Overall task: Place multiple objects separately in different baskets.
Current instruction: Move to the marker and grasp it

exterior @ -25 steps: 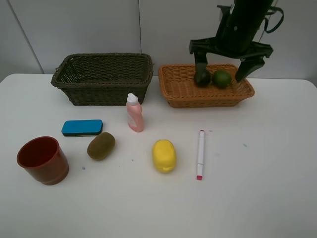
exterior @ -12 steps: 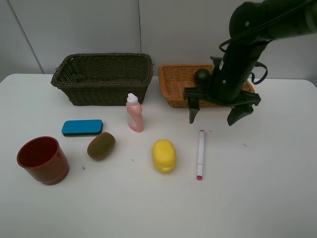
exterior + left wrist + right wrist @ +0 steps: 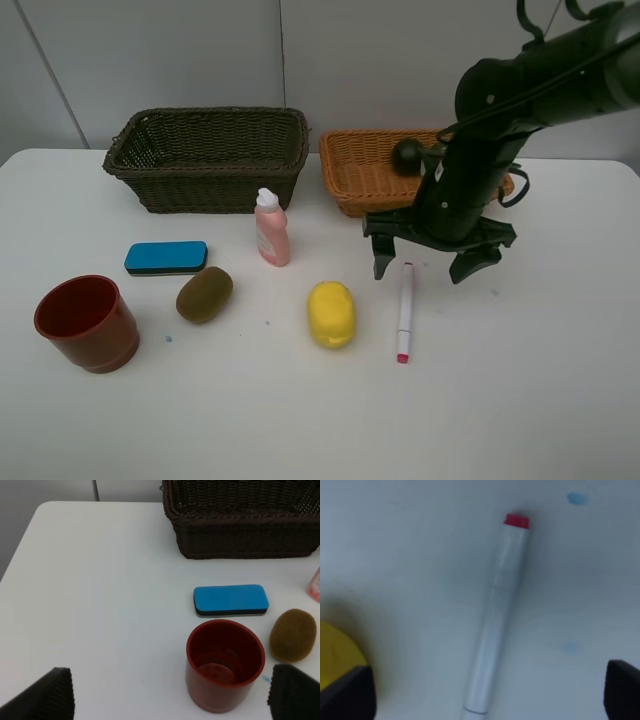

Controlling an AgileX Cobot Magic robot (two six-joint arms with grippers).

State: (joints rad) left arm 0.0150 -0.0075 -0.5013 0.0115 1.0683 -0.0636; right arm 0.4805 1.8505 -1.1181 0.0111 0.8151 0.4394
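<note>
Right gripper [image 3: 420,268] spread wide, empty, just above slim white red-tipped plastic pen [image 3: 405,310] flat on white counter [image 3: 550,380]; pen's far end between fingertips.

A white table [image 3: 560,400] filled most of the high view, its far edge meeting a pale grey wall [image 3: 150,60] with a vertical seam [image 3: 281,50] near the middle and a slanted line [image 3: 45,75] at the left. A small blue speck [image 3: 168,339] marked the tabletop toward the front left and a second speck [image 3: 493,293] lay on the right half. The blurred right wrist view showed a clear blue smudge [image 3: 576,498] and a fainter smudge [image 3: 570,647], well apart.
</note>
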